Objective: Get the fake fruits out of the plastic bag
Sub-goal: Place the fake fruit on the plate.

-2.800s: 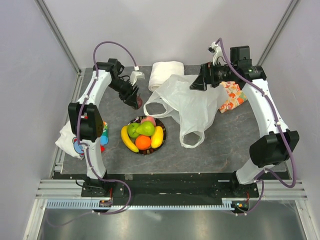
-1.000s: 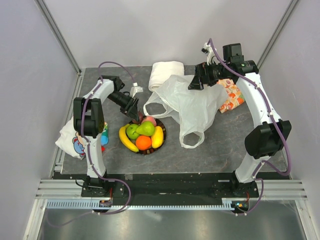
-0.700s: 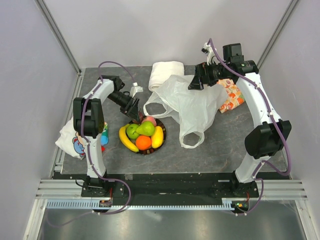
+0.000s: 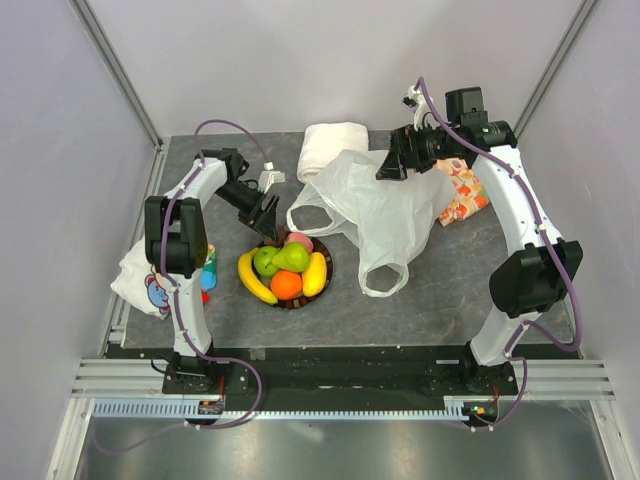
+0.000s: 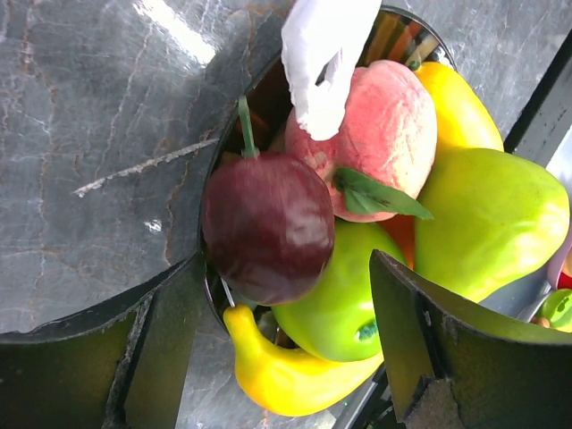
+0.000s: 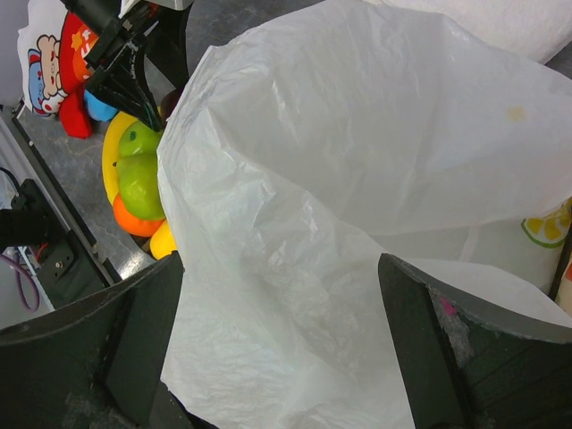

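The fake fruits are piled on a dark-rimmed plate [image 4: 329,262]: a dark red one [image 5: 268,223] at the back rim, a pink one [image 5: 380,125], a green apple [image 5: 344,299], a green pear [image 5: 487,223], an orange [image 4: 286,285], a yellow banana and a yellow mango. My left gripper [image 4: 266,214] [image 5: 286,268] is open, its jaws standing apart on either side of the dark red fruit. The plastic bag [image 4: 385,210] [image 6: 357,179] lies puffed up and crumpled, one handle [image 5: 322,54] reaching the plate. My right gripper [image 4: 392,166] [image 6: 281,295] hangs open over the bag's far end.
A folded white cloth roll [image 4: 333,143] lies at the back. Orange fruit-patterned fabric [image 4: 462,195] sits right of the bag. A cartoon-printed cloth with a small toy [image 4: 150,280] is at the table's left edge, beside the left arm.
My left gripper carried the dark red fruit to the plate, opened and left it on the pile. The right gripper shifted slightly, then held still.
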Controlling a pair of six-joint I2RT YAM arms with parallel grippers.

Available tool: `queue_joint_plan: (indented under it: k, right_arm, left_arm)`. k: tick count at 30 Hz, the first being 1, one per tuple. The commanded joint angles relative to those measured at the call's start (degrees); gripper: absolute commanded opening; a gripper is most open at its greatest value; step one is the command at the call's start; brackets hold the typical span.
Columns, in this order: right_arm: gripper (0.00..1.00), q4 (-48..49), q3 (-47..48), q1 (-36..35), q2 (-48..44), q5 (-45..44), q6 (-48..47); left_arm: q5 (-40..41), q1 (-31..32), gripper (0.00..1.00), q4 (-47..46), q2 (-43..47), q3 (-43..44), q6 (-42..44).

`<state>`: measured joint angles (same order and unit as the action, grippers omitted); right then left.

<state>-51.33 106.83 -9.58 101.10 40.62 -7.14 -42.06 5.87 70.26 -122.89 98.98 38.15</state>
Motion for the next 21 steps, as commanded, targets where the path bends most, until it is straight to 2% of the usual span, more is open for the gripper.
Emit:
queue_joint_plan:
  k: [1,9,12,13,14,21]
  right_arm:
    - [0.98,1.0,-0.7,0.0,-1.5,1.2,0.0]
    - [0.98,1.1,-0.1,-0.1,-1.0,1.6,0.3]
    - [0.98,1.1,1.0,-0.1,-0.9,1.6,0.2]
    - [0.98,1.1,1.4,-0.1,-0.9,1.6,0.2]
    - [0.98,0.9,1.7,-0.1,-0.9,1.4,0.1]
    - [0.98,0.8,3.9,0.0,-1.3,1.9,-0.5]
  left_arm:
    - [-0.2,0.1,0.8,-1.4,2.2,0.2,-2.1]
    - [0.8,0.1,0.8,-2.1,2.5,0.3,-2.3]
    - [0.9,0.0,0.82,-2.7,3.1,1.2,-3.0]
    - [0.8,-0.2,0.87,-2.7,3.5,1.7,-3.2]
    - [0.9,-0.2,0.89,-2.6,4.0,2.2,-3.4]
    - [1.3,-0.7,0.9,-2.1,7.2,4.3,-3.6]
